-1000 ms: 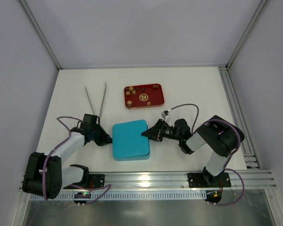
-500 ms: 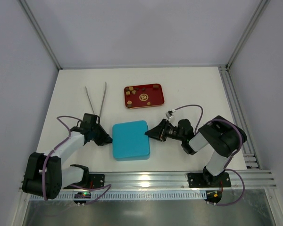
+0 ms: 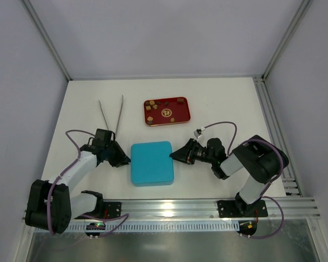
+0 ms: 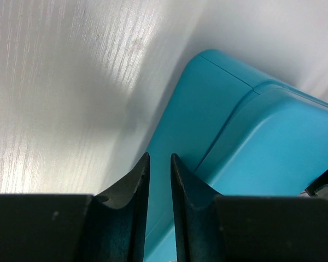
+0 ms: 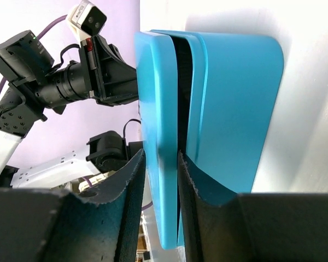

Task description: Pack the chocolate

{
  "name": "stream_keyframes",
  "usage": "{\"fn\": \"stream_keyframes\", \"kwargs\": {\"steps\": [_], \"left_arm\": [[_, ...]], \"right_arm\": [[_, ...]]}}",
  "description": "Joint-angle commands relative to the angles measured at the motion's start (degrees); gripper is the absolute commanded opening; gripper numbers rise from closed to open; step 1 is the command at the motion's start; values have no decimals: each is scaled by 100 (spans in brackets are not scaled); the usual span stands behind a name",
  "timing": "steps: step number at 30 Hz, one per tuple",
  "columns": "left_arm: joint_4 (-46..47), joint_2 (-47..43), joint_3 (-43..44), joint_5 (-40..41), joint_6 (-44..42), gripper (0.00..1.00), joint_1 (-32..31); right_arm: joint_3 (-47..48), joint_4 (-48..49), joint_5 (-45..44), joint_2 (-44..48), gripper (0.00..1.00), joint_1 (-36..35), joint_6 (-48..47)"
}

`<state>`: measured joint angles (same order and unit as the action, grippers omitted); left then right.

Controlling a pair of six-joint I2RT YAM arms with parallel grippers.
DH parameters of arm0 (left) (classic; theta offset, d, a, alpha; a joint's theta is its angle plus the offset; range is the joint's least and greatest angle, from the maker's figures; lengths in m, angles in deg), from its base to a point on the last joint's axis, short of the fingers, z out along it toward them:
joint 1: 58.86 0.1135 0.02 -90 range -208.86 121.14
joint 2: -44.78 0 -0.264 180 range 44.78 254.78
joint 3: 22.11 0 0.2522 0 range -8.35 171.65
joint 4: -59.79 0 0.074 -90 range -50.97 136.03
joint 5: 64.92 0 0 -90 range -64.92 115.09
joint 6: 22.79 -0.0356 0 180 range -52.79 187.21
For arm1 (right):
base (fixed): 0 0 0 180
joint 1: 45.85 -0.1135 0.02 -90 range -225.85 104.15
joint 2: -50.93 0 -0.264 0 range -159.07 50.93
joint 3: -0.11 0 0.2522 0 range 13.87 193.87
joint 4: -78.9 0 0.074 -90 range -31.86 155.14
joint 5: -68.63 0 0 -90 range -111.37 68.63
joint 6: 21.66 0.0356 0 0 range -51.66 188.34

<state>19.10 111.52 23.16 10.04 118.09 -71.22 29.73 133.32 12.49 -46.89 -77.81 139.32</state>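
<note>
The chocolate (image 3: 151,107) lies as several tiny brown and tan pieces on the red tray (image 3: 181,114) at the back centre. A blue box (image 3: 152,162) lies in front of it. My right gripper (image 3: 174,157) is slightly open around the box's lid (image 5: 156,109) at its right edge, with one finger in the dark gap between the lid and the base (image 5: 235,98). My left gripper (image 3: 126,161) is at the box's left edge with its jaws almost together and nothing between them. The box (image 4: 273,142) lies just beyond its fingertips.
Metal tongs (image 3: 110,115) lie on the white table to the left of the tray. A metal rail (image 3: 273,125) runs along the right side. Both arms lie low on either side of the box.
My right gripper has drawn back slightly to the right at the box's edge. My left gripper has hardly moved. The box has hardly moved.
</note>
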Motion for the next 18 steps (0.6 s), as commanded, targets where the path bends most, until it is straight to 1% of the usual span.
{"fn": "stream_keyframes", "kwargs": {"steps": [1,7,11,18], "left_arm": [[-171,-161,198,-86,-209,21,-21],[-329,-275,242,-95,-297,24,-21],[-452,-355,294,-69,-402,27,-21],[-733,-442,531,-68,-596,37,-12]], "right_arm": [[-65,73,-126,263,33,68,-286],[-21,-243,-143,386,33,120,-436],[5,-516,-214,518,35,138,-559],[23,-964,-319,773,37,147,-805]]}}
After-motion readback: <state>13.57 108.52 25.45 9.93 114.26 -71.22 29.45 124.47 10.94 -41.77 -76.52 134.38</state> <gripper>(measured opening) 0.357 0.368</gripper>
